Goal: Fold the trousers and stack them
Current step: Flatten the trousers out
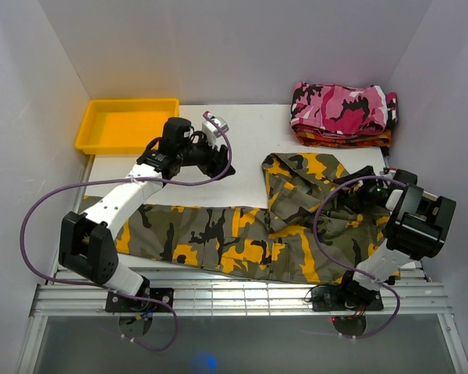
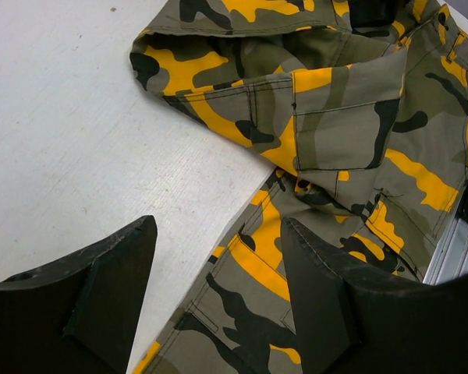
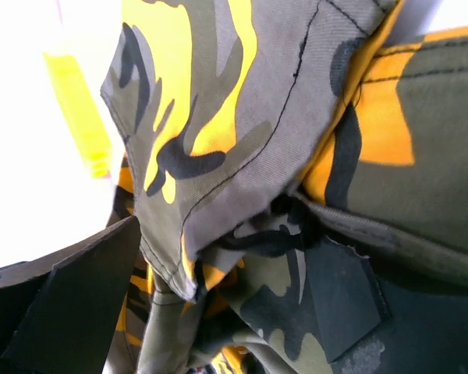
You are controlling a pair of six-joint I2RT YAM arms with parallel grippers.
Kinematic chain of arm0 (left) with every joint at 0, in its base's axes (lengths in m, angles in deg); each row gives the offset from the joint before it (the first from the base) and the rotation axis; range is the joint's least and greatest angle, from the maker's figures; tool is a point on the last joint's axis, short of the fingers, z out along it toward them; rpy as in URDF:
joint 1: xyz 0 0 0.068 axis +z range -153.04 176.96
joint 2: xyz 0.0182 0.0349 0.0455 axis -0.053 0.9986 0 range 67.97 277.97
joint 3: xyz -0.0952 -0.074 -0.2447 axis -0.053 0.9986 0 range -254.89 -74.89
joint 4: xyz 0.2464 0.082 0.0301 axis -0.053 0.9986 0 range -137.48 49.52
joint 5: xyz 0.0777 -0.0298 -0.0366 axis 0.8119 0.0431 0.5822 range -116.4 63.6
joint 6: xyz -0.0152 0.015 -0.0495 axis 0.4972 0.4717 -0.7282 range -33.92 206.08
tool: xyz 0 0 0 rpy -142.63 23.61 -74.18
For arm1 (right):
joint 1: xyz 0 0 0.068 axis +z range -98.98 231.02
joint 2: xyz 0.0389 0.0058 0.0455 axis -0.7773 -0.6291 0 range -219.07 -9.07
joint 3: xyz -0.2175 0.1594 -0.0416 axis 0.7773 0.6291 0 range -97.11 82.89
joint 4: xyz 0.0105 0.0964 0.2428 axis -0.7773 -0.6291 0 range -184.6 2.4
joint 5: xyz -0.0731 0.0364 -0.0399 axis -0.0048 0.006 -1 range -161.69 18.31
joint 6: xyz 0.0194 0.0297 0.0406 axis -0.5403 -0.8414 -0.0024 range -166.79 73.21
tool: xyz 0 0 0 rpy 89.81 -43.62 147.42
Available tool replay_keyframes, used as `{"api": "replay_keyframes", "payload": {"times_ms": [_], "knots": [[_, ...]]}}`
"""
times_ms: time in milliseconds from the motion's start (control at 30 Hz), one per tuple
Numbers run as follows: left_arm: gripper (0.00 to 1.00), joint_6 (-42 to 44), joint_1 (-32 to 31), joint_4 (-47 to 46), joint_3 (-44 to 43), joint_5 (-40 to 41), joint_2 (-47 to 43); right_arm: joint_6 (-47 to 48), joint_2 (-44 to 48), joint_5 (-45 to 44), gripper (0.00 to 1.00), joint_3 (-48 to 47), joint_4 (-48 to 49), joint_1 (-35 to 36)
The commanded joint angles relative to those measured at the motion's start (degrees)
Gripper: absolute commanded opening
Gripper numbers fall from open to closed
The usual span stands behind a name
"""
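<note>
Step in hand, judged: flattening the trousers (image 1: pixel 218 234) before folding. This is best done by pinching a single hem edge and drawing the heap out flat. The trousers lie along the near table (image 1: pixel 249 128) edge, long axis left–right. One leg lies flat toward the left; the right part is heaped and turned far. The waist end cannot be told. Right gripper (image 1: pixel 345 189), in the heap: fingers spread, cloth between them, unpinched. Left gripper (image 1: pixel 216 160), farther, over bare table: fingers apart, empty.
</note>
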Motion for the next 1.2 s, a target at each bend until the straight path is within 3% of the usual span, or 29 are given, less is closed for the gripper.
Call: {"api": "replay_keyframes", "payload": {"times_ms": [0,67,100,133,167,233,333,433,567,633,767,1000,1167], "knots": [[0.75,-0.1,0.3,0.7,-0.1,0.7,-3.3,-5.9,-2.1,0.8,0.89,-0.5,8.4,1.1],[0.76,0.1,0.5,1.2,-0.2,1.1,-3.4,-7.3,-3.7,1.4,0.73,-1.9,9.7,1.6],[0.75,0.1,0.6,1.4,-0.2,1.2,-3.5,-7.4,-3.7,1.8,0.72,-2.6,9.7,1.6],[0.75,0.2,0.7,1.4,0.1,1.2,-3.8,-7.6,-4.2,2.4,0.56,-3.3,9.4,1.7],[0.75,0.0,0.8,1.5,0.3,1.2,-4.0,-7.5,-4.1,2.9,0.49,-4.1,8.8,1.8],[0.75,0.1,0.9,2.1,1.0,1.1,-4.8,-6.1,-2.8,3.6,0.40,-6.6,5.8,2.2],[0.76,0.3,1.0,2.3,1.9,1.3,-5.7,-5.9,-1.7,3.9,0.39,-9.3,4.1,2.3],[0.75,0.5,1.3,2.4,2.5,1.9,-6.4,-3.1,-2.1,4.5,0.08,-13.6,-0.2,2.9],[0.75,-1.9,5.4,2.9,2.6,0.6,-7.5,-1.0,0.7,6.5,0.08,-17.7,-2.6,4.3],[0.75,-5.3,11.1,3.0,3.1,-5.4,-7.8,0.0,2.6,7.5,0.08,-20.7,-2.9,6.5],[0.76,-9.8,17.9,2.2,4.6,-15.2,-9.5,4.5,1.1,9.2,0.08,-36.2,-7.4,13.8],[0.87,-12.5,18.7,-7.9,10.1,-17.9,-18.6,12.0,-5.0,10.3,0.08,-55.0,-10.1,34.9],[0.91,-16.5,18.7,-17.3,15.9,-17.7,-24.7,14.4,-10.0,9.0,0.08,-66.8,-10.4,44.9]]}}
